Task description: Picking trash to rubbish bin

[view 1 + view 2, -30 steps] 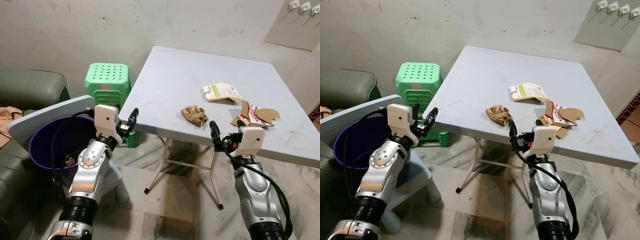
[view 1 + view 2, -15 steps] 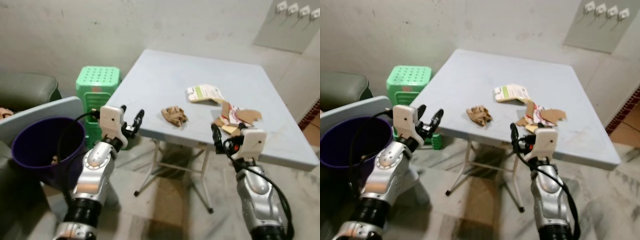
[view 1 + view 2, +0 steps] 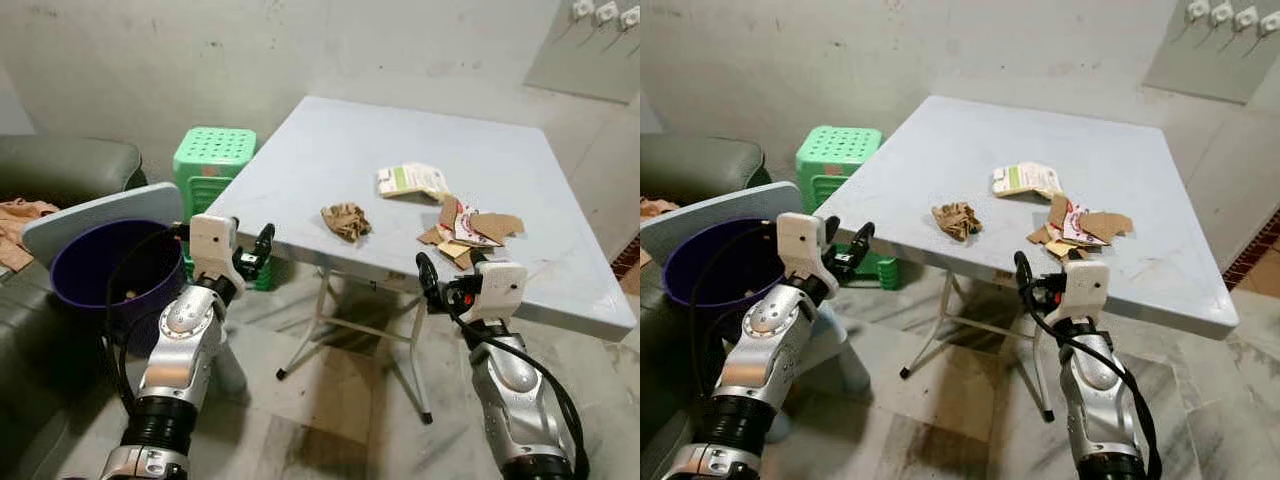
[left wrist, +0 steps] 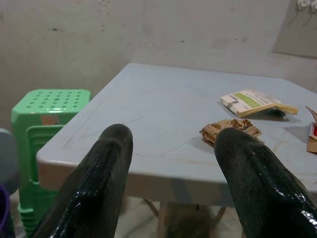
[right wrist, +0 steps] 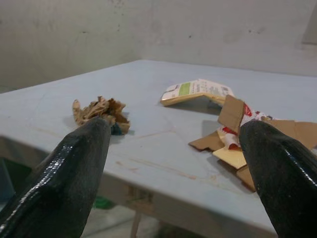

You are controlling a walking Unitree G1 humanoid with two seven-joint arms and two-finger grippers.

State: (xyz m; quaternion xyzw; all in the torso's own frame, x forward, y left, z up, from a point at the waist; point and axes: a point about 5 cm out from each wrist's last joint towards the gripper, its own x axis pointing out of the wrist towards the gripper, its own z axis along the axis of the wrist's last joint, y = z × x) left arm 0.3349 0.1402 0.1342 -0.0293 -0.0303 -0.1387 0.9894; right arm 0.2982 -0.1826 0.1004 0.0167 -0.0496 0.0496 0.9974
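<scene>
Two grippers, left gripper and right gripper, spread wide, empty, above table edge. Crumpled paper at 10 o'clock of right gripper; purple bin at 9 o'clock.

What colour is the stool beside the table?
Green, with a perforated top; the stool shows best in the left eye view.

Grey table (green stool beside)

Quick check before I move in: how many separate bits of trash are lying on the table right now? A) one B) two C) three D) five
C: a crumpled brown paper, a flat white-and-green packet and a heap of torn cardboard lie on the table.
</scene>
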